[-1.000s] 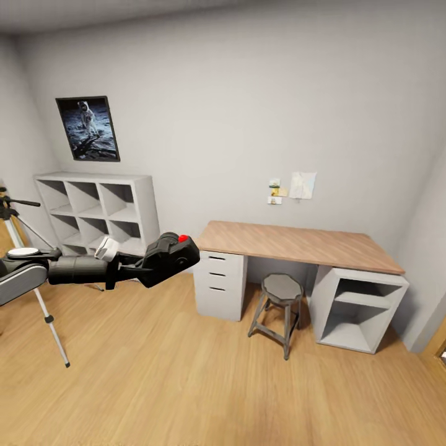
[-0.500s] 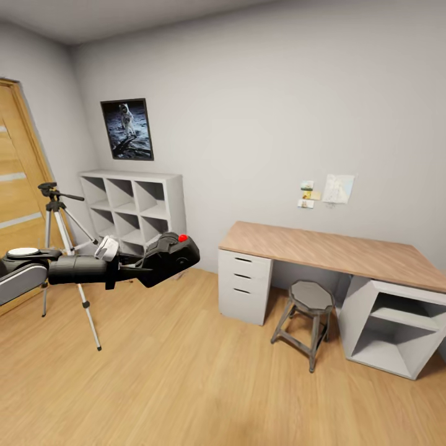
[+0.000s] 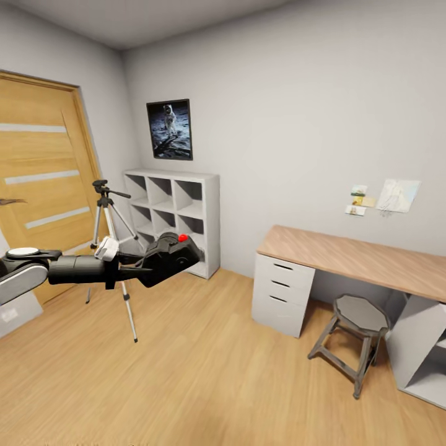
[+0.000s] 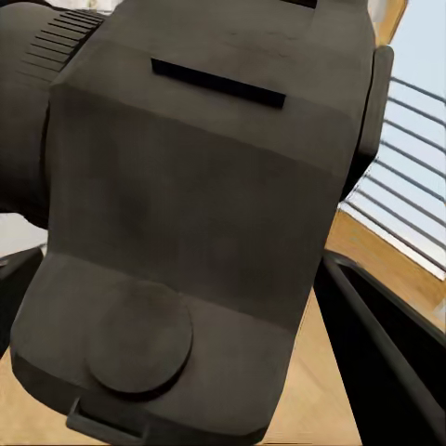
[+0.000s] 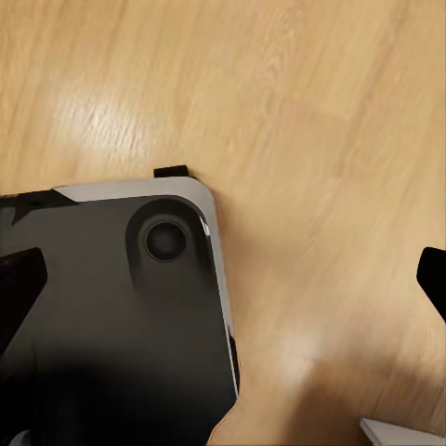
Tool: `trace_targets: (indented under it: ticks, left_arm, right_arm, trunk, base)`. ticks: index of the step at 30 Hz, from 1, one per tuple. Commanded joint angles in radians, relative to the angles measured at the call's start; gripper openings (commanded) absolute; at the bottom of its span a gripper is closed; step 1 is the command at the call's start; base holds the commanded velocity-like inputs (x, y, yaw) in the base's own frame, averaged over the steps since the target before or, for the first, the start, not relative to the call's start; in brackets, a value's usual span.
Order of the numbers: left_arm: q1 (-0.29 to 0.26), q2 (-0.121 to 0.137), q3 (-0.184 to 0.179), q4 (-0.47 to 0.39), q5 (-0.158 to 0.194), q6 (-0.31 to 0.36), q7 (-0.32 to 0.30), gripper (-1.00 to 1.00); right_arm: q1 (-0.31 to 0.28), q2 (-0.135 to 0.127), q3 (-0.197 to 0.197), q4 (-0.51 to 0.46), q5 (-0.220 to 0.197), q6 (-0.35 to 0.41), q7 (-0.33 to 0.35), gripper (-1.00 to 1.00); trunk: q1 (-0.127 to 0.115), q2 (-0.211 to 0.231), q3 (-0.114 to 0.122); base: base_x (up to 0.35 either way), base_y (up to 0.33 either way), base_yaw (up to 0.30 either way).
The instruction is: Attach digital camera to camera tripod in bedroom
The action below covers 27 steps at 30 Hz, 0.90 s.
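My left gripper (image 3: 147, 266) is shut on the digital camera (image 3: 171, 255), a black blocky body with a red button on top, held out in front of me above the floor. In the left wrist view the digital camera (image 4: 195, 223) is very close, with a dark finger (image 4: 390, 362) beside it. The camera tripod (image 3: 111, 248) stands on the light wood floor just behind my left arm, silver legs spread, its black head and lever near the oak door (image 3: 43, 186). My right gripper (image 5: 228, 279) is open, pointing down at the floor over my dark base (image 5: 111, 325).
White cube shelving (image 3: 176, 210) stands against the grey wall under the astronaut picture (image 3: 169, 129). To the right are a wooden desk (image 3: 359, 254) with white drawers (image 3: 282, 294) and a metal stool (image 3: 353, 328). Bare wood floor (image 3: 210, 371) lies ahead.
The whole head view has swung left: desk and shelving slid right in the picture, and the door and tripod came further into view. My left arm keeps holding the camera the same way.
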Motion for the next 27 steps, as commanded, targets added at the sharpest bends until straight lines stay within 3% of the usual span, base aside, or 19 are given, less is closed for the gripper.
trace_targets:
  ticks: [1, 19, 27]
  left_arm:
    - [-0.002, 0.001, -0.003, 0.0, 0.012, 0.007, -0.001, -1.0]
    - [-0.002, 0.008, -0.003, 0.0, 0.012, 0.008, -0.001, -1.0]
    - [-0.002, 0.008, -0.003, 0.0, 0.012, 0.008, -0.001, -1.0]
  right_arm:
    - [-0.002, 0.0, -0.005, 0.004, -0.005, -0.009, 0.002, 1.0]
    - [-0.002, 0.0, -0.004, 0.004, -0.005, -0.009, 0.002, 1.0]
    - [-0.002, 0.0, -0.004, 0.004, -0.005, -0.009, 0.002, 1.0]
  trunk:
    - [0.001, -0.002, -0.002]
    - [0.001, -0.002, -0.002]
    - [0.001, -0.002, -0.002]
  base:
    - [0.101, 0.298, 0.278]
    - [0.063, 0.308, 0.278]
    - [0.228, 0.251, 0.216]
